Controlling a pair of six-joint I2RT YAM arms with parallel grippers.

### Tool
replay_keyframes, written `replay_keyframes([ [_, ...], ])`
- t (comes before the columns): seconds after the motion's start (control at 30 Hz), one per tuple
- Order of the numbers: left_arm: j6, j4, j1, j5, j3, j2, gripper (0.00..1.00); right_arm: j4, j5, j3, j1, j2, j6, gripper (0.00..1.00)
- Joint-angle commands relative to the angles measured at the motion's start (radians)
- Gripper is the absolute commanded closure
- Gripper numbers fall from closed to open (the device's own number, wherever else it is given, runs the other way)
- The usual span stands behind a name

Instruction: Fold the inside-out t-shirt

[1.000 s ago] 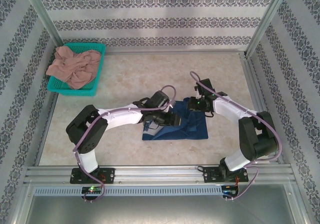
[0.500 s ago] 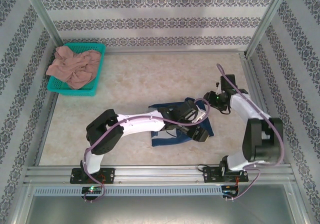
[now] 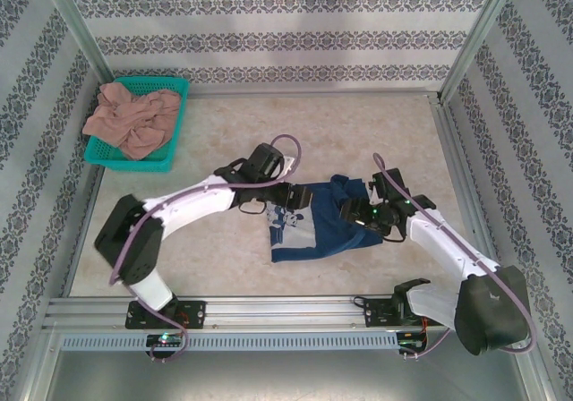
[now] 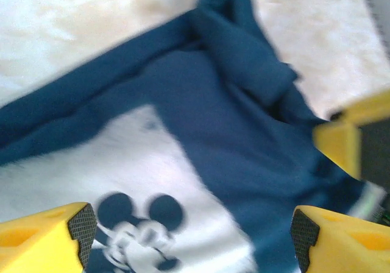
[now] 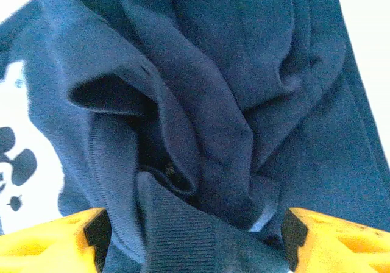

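The dark navy cotton t-shirt point(image 3: 327, 235), white cartoon print up, lies rumpled at the near middle of the pale marbled table point(image 3: 215, 132), with the left gripper point(image 3: 285, 206) at its left side and the right gripper point(image 3: 354, 211) at its right, both with jaws spread wide and empty. Folding well probably means flattening the bunched right side first, then pinching clean edges. At the far left, a teal plastic basket point(image 3: 134, 161) holds a crumpled pinkish-tan garment point(image 3: 134, 119).
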Motion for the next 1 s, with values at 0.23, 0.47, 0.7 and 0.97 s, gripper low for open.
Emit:
replay_keyframes([
  [0.23,0.044,-0.161,-0.005,0.052,0.111,0.253,0.17,0.143,0.042,-0.032,-0.091,0.167,0.013,0.48],
  [0.47,-0.083,-0.068,-0.074,0.071,-0.312,-0.081,0.17,0.258,-0.063,0.179,-0.06,0.435,-0.13,0.58],
  [0.7,0.014,-0.019,-0.088,-0.05,-0.344,-0.298,0.16,0.152,-0.084,0.435,-0.012,0.525,-0.265,0.54],
  [0.97,0.367,-0.047,0.135,-0.043,-0.068,-0.037,0.16,0.153,-0.118,0.311,-0.038,0.407,-0.277,0.37],
])
